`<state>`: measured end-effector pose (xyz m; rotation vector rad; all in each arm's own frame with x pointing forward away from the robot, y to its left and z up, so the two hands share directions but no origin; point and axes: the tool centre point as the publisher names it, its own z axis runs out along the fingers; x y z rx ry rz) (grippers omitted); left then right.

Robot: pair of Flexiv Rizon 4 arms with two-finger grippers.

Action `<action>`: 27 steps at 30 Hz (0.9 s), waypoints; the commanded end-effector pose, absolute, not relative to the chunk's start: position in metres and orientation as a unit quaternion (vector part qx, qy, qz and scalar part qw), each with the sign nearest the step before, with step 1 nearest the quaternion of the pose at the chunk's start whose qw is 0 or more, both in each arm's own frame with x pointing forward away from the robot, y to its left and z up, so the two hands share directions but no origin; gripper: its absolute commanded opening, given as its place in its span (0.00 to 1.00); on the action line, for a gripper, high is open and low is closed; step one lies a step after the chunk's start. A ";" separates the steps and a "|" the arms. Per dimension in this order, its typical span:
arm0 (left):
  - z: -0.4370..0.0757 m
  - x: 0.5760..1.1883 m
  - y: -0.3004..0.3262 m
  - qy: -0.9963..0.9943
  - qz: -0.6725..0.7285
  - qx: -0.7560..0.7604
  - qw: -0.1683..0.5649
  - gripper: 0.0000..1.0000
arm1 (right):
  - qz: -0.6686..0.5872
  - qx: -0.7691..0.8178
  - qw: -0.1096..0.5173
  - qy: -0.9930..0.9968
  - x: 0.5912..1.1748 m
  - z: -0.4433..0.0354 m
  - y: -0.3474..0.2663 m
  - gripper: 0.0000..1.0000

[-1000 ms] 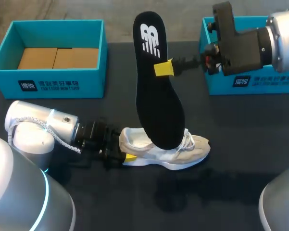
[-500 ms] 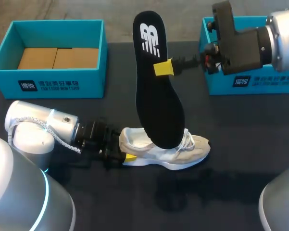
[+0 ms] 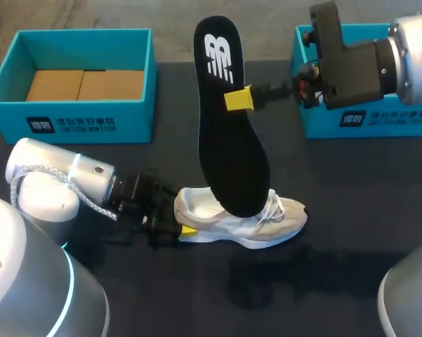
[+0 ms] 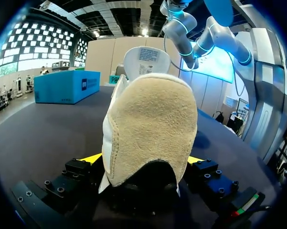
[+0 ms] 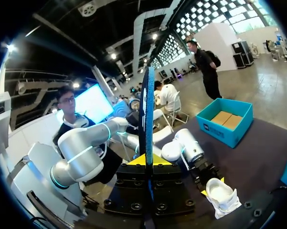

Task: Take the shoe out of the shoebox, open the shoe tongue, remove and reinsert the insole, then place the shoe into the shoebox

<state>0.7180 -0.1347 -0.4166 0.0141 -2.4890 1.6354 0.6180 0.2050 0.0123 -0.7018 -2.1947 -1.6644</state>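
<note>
Left gripper point(image 4: 145, 160): narrow, both yellow tips pressed to the heel of the shoe point(image 3: 267, 221) from either side, pinning it to the table point(image 3: 351, 210).
Right gripper point(image 3: 240, 99): closed on the insole point(image 3: 232, 147), gripping one long edge near mid-length.
Shoe: upright on its sole and extending straight ahead of the left gripper, with the toe at the far end.
Insole: hangs steeply below the right gripper with its printed heel end above the fingers. Its toe end is high above the shoe; it has not entered.
Shoebox point(image 3: 77, 126): lined with cardboard, well apart from the left gripper and off to that arm's side.
Second teal box point(image 3: 379, 123): behind the right gripper, well below its wrist.
Step in hand: judged to be reinsertion, with the insole out of the shoe and held high above it.
Next move calls for: lowering the insole to the shoe and feeding the toe end forward under the tongue and laces, then laying the heel end down, while the left gripper holds the shoe firm.
Edges: the collar and laces may catch or fold the insole.
Open room: bare table ahead of the shoe's toe and on the near side. The right wrist is well clear above the second teal box.
</note>
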 end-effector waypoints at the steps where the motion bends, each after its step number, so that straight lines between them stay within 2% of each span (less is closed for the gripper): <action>1: -0.405 0.716 -0.126 -0.842 0.533 0.005 0.082 1.00 | -0.577 -0.246 0.149 -0.765 0.621 0.013 0.211 0.00; 18: -0.365 0.721 -0.083 -0.895 0.435 0.006 0.100 1.00 | -0.577 -0.246 0.149 -0.765 0.621 0.013 0.211 0.00; 27: -0.346 0.732 -0.077 -0.925 0.354 -0.004 0.140 1.00 | -0.577 -0.246 0.149 -0.765 0.621 0.013 0.211 0.00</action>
